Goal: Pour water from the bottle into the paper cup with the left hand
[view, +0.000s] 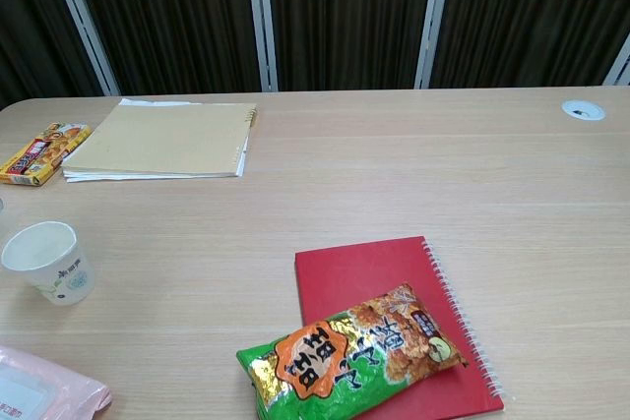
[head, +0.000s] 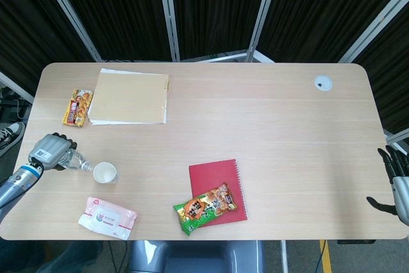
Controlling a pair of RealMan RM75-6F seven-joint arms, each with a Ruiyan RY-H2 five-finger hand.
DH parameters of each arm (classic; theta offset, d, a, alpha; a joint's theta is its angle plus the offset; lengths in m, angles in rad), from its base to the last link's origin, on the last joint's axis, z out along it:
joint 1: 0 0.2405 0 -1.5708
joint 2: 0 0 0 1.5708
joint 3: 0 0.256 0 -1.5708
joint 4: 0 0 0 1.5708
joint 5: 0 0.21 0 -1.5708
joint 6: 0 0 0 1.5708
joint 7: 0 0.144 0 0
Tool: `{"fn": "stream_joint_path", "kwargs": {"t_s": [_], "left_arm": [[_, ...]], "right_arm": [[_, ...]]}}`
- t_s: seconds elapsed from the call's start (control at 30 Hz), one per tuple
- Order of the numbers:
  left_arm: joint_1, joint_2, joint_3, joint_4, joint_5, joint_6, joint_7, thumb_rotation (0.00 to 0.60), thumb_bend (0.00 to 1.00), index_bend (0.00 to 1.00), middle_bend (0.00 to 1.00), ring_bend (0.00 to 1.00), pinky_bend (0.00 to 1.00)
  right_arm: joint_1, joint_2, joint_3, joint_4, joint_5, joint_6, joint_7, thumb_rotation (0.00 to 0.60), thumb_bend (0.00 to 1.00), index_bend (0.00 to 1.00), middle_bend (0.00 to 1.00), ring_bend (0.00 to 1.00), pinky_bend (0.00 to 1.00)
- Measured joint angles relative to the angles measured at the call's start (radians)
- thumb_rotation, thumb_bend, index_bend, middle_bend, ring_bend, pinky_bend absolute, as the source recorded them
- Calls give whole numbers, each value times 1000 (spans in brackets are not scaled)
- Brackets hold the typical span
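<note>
In the head view my left hand (head: 51,151) grips a clear plastic bottle (head: 78,162) at the table's left edge. The bottle is tilted over, its neck pointing right toward the white paper cup (head: 105,173) and ending just left of the rim. The cup (view: 49,262) stands upright in the chest view at the far left; neither the hand nor the bottle shows clearly there. My right hand (head: 396,181) hangs off the table's right edge with fingers apart, holding nothing.
A pink wipes pack (head: 107,217) lies in front of the cup. A red notebook (head: 217,181) carries a green snack bag (head: 206,208). A tan notebook (head: 130,97) and a snack box (head: 77,107) lie at the back left.
</note>
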Motion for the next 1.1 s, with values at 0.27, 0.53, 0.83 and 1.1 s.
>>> {"fn": "stream_joint_path", "kwargs": {"t_s": [0.27, 0.53, 0.83, 1.1], "left_arm": [[1, -2, 1, 4, -8, 0, 35, 600, 445, 613, 485, 367, 369], [-7, 9, -7, -24, -22, -16, 108, 600, 444, 609, 480, 367, 368], [-11, 27, -24, -73, -50, -28, 196, 600, 446, 607, 479, 367, 368], [-12, 35, -29, -87, -60, -30, 242, 600, 445, 606, 479, 367, 368]], "right_arm": [[-1, 2, 0, 0, -1, 3, 2, 600, 0, 0, 0, 0, 0], [-1, 3, 0, -1, 1, 1, 4, 600, 0, 0, 0, 0, 0], [-1, 3, 2, 3, 4, 0, 7, 600, 0, 0, 0, 0, 0], [-1, 3, 2, 3, 5, 0, 3, 600, 0, 0, 0, 0, 0]]}}
